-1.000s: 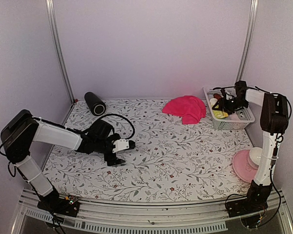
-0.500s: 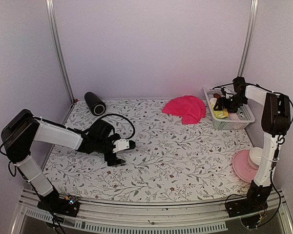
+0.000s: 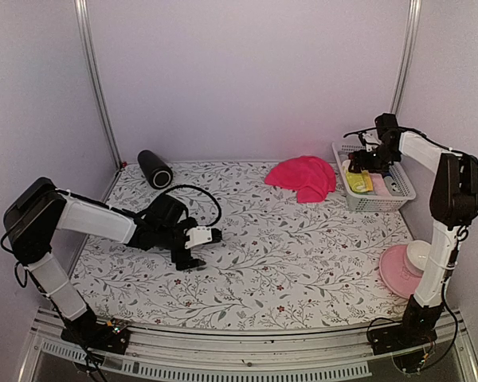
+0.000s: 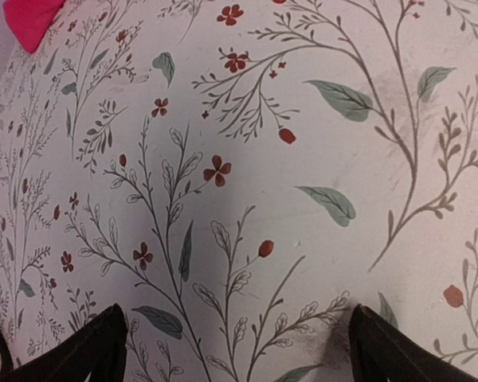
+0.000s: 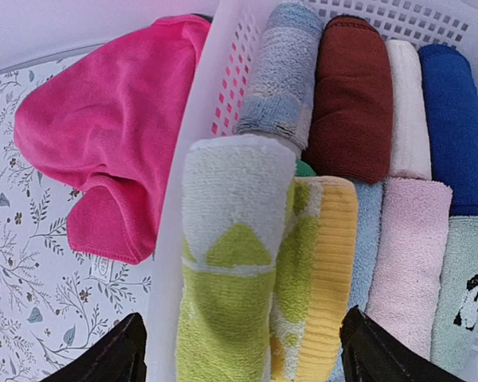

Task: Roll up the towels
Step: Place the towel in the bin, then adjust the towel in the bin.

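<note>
Right pincer released, spread above basket; only its finger ends show. Rolled towels packed inside, near ends cut off. Pink towel crumpled beside basket. Left pincer released, empty, low over surface.

No legible txt, labels, brands or nos. seen from here; only a black printed mark on the pale green towel, too cut off to read.
</note>
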You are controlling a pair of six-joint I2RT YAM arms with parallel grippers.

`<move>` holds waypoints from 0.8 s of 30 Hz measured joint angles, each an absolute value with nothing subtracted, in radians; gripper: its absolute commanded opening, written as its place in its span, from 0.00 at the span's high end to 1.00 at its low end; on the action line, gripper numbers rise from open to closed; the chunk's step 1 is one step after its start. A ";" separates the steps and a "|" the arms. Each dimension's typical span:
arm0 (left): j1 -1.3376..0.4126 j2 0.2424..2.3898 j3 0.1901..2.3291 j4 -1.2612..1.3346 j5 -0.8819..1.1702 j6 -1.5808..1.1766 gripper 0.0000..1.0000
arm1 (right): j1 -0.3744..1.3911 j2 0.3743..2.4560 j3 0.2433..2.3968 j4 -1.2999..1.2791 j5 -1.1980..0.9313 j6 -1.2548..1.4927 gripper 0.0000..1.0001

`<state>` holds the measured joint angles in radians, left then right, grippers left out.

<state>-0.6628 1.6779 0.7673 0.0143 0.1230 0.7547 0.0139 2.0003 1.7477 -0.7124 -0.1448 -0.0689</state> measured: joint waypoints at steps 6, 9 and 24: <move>-0.663 1.678 0.768 0.014 0.123 0.755 0.03 | 0.071 1.993 1.748 -0.712 -0.093 -0.069 0.32; -0.662 1.679 0.768 0.014 0.122 0.754 0.03 | 0.105 1.993 1.747 -0.712 -0.033 -0.070 0.34; -0.663 1.683 0.770 0.017 0.122 0.753 0.03 | 0.180 1.993 1.747 -0.695 0.106 -0.077 0.35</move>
<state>-0.6628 1.6833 0.7700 0.0174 0.1223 0.7528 0.1802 1.9934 1.7470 -0.6949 0.1059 -0.0769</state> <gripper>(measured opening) 0.973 0.651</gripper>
